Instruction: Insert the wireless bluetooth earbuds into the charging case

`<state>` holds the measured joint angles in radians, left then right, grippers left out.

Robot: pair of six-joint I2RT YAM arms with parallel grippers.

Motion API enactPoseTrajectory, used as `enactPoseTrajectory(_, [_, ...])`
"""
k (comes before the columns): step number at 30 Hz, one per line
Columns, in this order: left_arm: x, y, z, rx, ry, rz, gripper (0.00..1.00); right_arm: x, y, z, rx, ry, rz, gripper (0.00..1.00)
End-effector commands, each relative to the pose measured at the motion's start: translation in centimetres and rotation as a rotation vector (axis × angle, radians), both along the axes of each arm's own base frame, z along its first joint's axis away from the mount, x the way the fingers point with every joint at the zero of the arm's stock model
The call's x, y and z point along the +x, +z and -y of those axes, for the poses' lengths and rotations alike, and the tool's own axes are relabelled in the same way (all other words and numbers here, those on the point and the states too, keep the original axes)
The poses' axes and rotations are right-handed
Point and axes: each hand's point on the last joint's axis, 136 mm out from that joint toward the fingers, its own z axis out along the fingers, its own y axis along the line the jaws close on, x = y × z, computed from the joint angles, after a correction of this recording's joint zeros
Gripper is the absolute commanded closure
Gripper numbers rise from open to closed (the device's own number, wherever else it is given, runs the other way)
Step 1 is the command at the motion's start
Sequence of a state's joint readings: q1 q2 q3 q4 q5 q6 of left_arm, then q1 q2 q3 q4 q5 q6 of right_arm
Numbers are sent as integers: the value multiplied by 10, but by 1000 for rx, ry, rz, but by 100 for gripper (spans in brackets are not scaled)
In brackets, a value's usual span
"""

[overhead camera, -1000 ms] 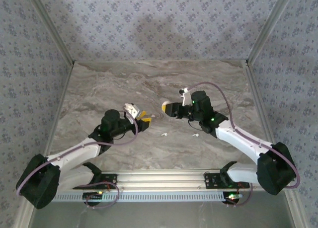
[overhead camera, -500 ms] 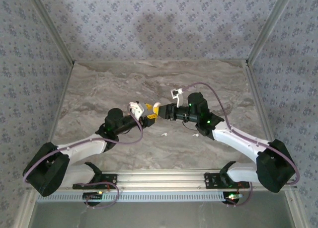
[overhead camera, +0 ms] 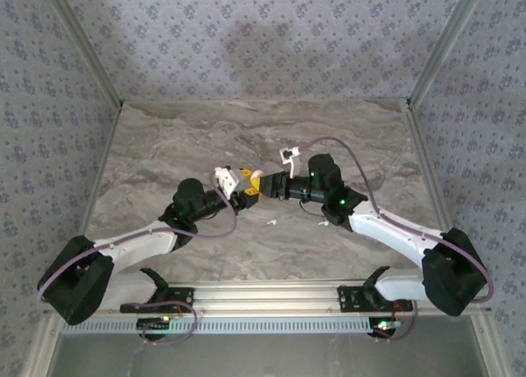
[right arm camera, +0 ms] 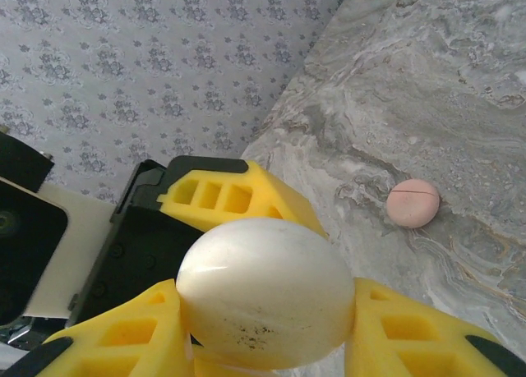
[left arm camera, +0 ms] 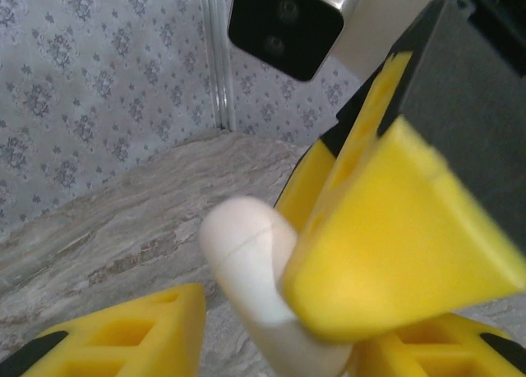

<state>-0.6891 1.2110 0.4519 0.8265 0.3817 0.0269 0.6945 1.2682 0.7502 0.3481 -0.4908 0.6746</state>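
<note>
A tiny white earbud (overhead camera: pixel 269 222) with a short stem lies loose on the marbled grey surface (overhead camera: pixel 189 139), just in front of the spot where the two arms meet and apart from both of them. Above and behind it, the white charging case (right arm camera: pixel 265 291), a smooth egg-shaped shell with a fine seam line and a few dark specks, is lifted clear of the surface.

The right gripper (overhead camera: pixel 263 185) has its jaws clenched on the case. In the right wrist view, a yellow finger presses against each side of the shell.

The left gripper (left arm camera: pixel 283 336) reaches in from the opposite side, nose to nose with the right one. Its jaws are released and straddle the lower end of the case. In the left wrist view, a strip of surface shows between one yellow finger (left arm camera: pixel 123 328) and the white shell, while the other finger sits close against it at the bottom edge; whether that one touches cannot be told. One of the right gripper's yellow pads crosses in front of that view, very near the lens.

Farther off in the right wrist view, a small pinkish round object (right arm camera: pixel 413 203) with a seam across it rests on the surface. Patterned wallpaper (overhead camera: pixel 263 40) encloses the workspace.
</note>
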Motion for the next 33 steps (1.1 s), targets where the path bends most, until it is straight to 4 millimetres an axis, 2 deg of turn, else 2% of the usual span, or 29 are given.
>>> enactPoseTrajectory(1, [-5, 35, 3, -76, -22, 69, 59, -2, 0, -2, 9, 9, -8, 62])
enactPoseTrajectory(6, [-8, 34, 4, -59, -43, 64, 75, -5, 2, -1, 7, 16, 10, 58])
enactPoseTrajectory(10, [-11, 27, 3, -42, -54, 63, 78, -8, 11, 13, -38, -6, 121, 35])
enactPoseTrajectory(11, [-13, 26, 4, -38, -63, 64, 79, -10, 14, 18, -50, -7, 159, 35])
enactPoseTrajectory(13, [-19, 22, 5, -33, -95, 61, 80, -18, 23, 28, -63, 23, 253, 41])
enactPoseTrajectory(16, [-27, 23, 7, -40, -176, 44, 82, -28, 34, 41, -62, 74, 373, 44])
enactPoseTrajectory(20, [-39, 28, 9, -59, -278, 37, 83, -45, 36, 53, -120, 210, 492, 36])
enactPoseTrajectory(24, [-54, 34, 13, -51, -384, 41, 83, -61, 35, 59, -185, 359, 602, 35])
enactPoseTrajectory(29, [-68, 39, 16, -44, -476, 46, 83, -84, 34, 60, -185, 559, 743, 45])
enactPoseTrajectory(33, [-73, 44, 17, -46, -507, 58, 83, -79, 38, 54, -174, 574, 779, 45])
